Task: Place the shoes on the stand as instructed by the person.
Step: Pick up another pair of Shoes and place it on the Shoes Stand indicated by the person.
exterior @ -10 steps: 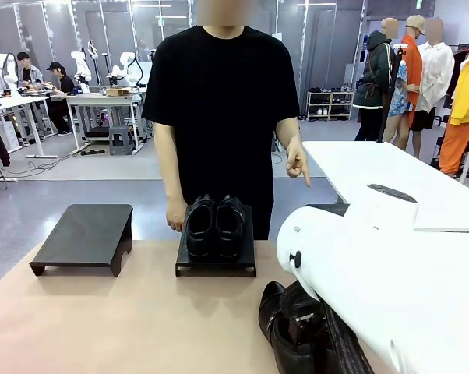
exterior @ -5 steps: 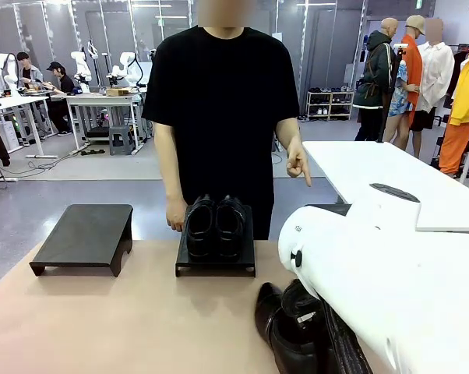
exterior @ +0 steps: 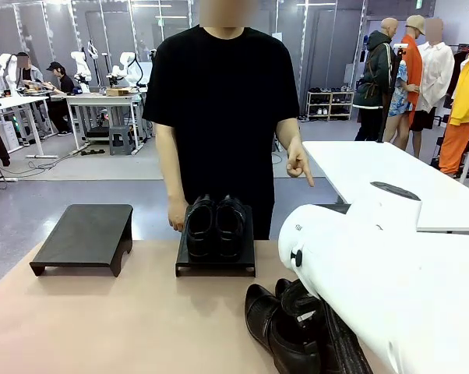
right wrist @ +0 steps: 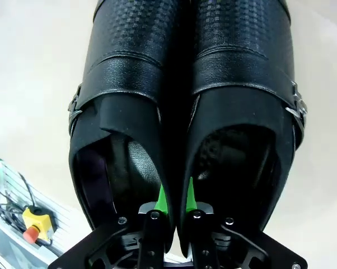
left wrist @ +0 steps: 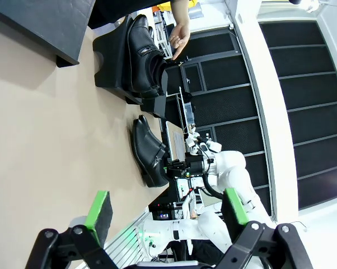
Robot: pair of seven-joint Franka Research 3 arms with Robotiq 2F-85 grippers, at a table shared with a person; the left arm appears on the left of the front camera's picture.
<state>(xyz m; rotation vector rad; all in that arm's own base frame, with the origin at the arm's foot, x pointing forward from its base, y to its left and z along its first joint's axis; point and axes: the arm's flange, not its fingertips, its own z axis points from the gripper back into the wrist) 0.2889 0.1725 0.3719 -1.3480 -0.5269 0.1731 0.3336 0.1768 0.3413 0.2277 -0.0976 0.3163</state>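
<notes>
Clamped between the closed fingers of the right gripper (right wrist: 173, 204): the two touching inner walls of the strapped pair (right wrist: 129, 84), heels at the fingers, long axis running straight away, low at the near right of the table (exterior: 125, 327), perhaps just off it. Spread wide and empty, the left gripper (left wrist: 165, 208). Well off to the left, the bare stand (exterior: 85, 234); nearer, the occupied stand (exterior: 216, 266).

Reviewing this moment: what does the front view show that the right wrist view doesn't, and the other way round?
Front view: the person pointing down with one finger, a bare stand, and a second stand carrying the other pair.
Right wrist view: the right hand shut, one green pad inside each shoe, pinching their inner walls together, and the side buckles.
Both: the strap pair and the tan table.
</notes>
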